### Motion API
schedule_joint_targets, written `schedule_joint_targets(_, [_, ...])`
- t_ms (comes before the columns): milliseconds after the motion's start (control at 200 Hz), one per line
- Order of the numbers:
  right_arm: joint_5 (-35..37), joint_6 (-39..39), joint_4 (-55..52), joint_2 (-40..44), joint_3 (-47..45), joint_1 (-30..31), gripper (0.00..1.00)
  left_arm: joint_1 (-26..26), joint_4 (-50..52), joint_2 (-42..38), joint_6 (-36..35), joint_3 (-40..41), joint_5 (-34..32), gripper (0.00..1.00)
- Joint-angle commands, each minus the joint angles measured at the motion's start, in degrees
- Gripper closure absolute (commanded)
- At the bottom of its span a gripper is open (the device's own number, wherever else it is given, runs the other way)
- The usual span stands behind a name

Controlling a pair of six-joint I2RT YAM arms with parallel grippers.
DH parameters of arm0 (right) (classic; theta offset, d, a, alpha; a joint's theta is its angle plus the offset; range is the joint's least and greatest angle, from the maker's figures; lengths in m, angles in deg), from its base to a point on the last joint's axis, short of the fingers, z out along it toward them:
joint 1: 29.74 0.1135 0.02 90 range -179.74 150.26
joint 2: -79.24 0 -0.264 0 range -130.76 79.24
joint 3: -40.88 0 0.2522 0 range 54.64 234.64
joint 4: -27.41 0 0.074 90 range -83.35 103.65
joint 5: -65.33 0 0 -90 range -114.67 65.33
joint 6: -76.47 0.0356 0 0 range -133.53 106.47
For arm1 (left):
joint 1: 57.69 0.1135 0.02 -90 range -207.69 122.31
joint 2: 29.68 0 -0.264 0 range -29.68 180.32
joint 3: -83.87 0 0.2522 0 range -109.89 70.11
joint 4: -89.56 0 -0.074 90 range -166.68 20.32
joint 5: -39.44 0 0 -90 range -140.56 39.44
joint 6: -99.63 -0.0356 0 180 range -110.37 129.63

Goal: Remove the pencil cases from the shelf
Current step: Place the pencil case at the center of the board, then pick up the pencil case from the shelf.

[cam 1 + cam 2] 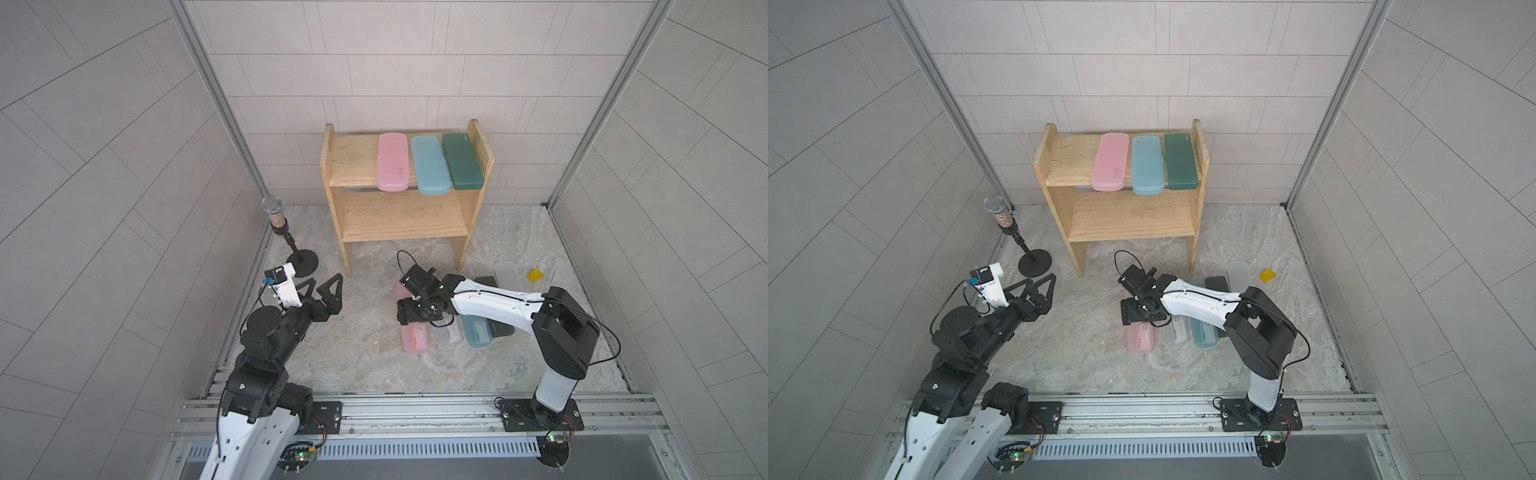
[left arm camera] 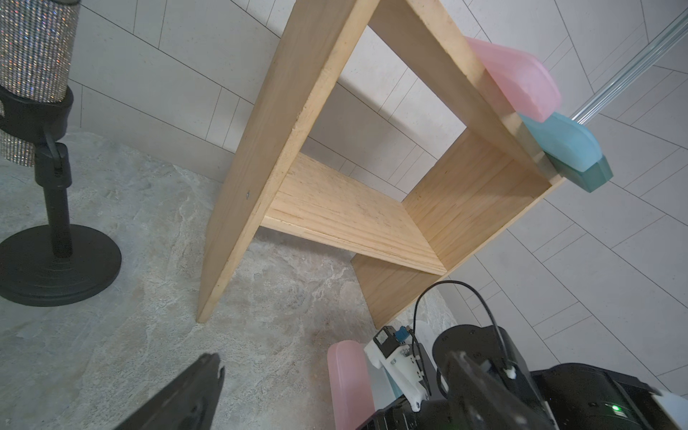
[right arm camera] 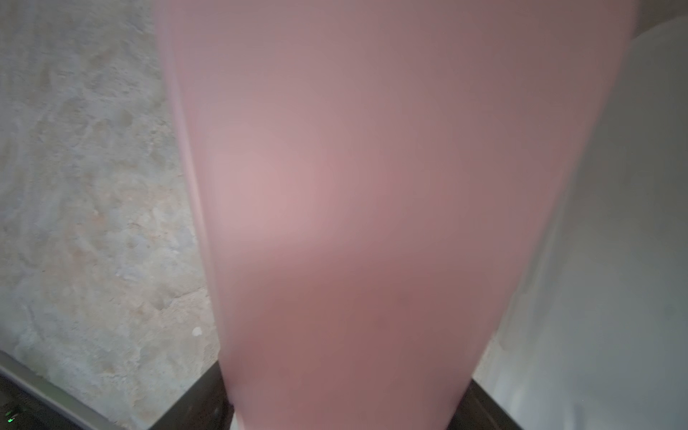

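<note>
- Top views both showed the shelf (image 1: 399,216) at twelve o'clock on the table (image 1: 361,357). Its lower tier was bare. The pink case on the shelf (image 1: 392,162), the light blue case on the shelf (image 1: 430,165) and the dark green case (image 1: 462,160) lay side by side on the upper tier.
- Five cases lay off it, at the shelf's five o'clock. The pink case on the table (image 1: 413,338), a frosted clear case (image 1: 451,336), the light blue case on the table (image 1: 478,336) and a black case (image 1: 502,328) formed a close row, partly under the right arm. A second clear case (image 1: 508,274) lay apart at four o'clock.
- By that count, five cases were removed and three were left to take.
- The right gripper (image 1: 405,311) pointed down over the pink case on the table, its jaws hidden there. The left gripper (image 1: 326,279), at the table's nine o'clock, gaped wide and held nothing.
- Left wrist view looked up at the shelf, where the ends of the three cases jutted past the upper tier's front edge. Nothing lay between the spread fingers (image 2: 193,394).
- Right wrist view was filled by the blurred pink case on the table, with the frosted clear case just beside it. Dark finger parts showed at both long edges, so the jaws straddled it. Whether they pressed it or stood free could not be told.
</note>
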State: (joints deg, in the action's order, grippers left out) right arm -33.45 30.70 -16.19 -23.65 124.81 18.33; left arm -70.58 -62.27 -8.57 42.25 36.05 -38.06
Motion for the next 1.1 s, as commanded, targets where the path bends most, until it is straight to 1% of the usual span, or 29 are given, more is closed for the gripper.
schedule_joint_targets(0, [0.54,-1.51,-1.37,-0.56,1.03,-0.25,0.33,0.14,-0.67,-2.51,0.23,0.56,-0.32,0.0])
schedule_joint_targets(135, [1.84,-1.79,-2.37,-0.89,0.58,-0.94,0.32,0.09,0.13,-5.64,-0.14,1.94,-1.09,0.0])
schedule_joint_targets(245, [2.18,-2.49,-3.55,-1.78,0.81,-1.83,0.28,0.13,2.76,-5.7,-1.5,1.12,-1.1,0.0])
schedule_joint_targets(305, [2.87,-2.8,-4.45,-2.08,1.06,-2.1,0.22,0.13,3.16,-5.41,-1.57,0.85,-0.98,0.0])
schedule_joint_targets(355, [4.33,-3.07,-5.49,-1.92,1.27,-2.15,0.14,0.1,2.7,-5.06,-1.1,0.85,-0.71,0.0])
schedule_joint_targets(425, [5.59,-3.59,-6.44,-1.11,1.49,-2.28,0.08,0.1,1.55,-4.22,-0.11,0.77,-0.37,0.0])
schedule_joint_targets(480, [6.35,-3.88,-6.97,0.01,1.88,-2.28,0.0,0.11,0.98,-3.2,0.96,0.39,-0.15,0.0])
schedule_joint_targets(600, [7.09,-4.66,-8.02,2.63,3.87,-2.24,0.0,0.12,2.83,0.73,4.69,-2.82,-1.66,0.0])
schedule_joint_targets(660, [7.33,-4.84,-8.83,4.72,5.12,-2.26,0.0,0.13,4.19,3.96,5.16,-5.64,-0.65,0.0])
schedule_joint_targets(710, [7.63,-4.93,-9.32,7.1,5.91,-2.25,0.0,0.08,3.27,6.61,5.45,-7.41,1.26,0.0])
schedule_joint_targets(775, [8.69,-4.96,-9.35,10.89,5.88,-2.28,0.0,0.13,-0.91,9.17,8.47,-8.28,2.6,0.0])
schedule_joint_targets(896, [10.18,-4.55,-9.26,18.37,3.54,-4.12,0.0,0.06,-13.75,13.98,19.95,-7.59,4.46,0.0])
schedule_joint_targets(986, [10.36,-3.9,-9.04,24.53,-0.34,-7.31,0.0,-0.03,-20.43,19.47,27.6,-9.15,6.41,0.0])
schedule_joint_targets(1076, [9.09,-3.71,-9.56,29.91,-4.55,-12.04,0.0,-1.1,-25.24,23.01,32.19,-12.22,7.13,0.0])
schedule_joint_targets(1096, [8.7,-3.63,-9.84,31.18,-5.33,-13.07,0.0,-1.45,-26.35,25.12,33.1,-12.96,6.98,0.0])
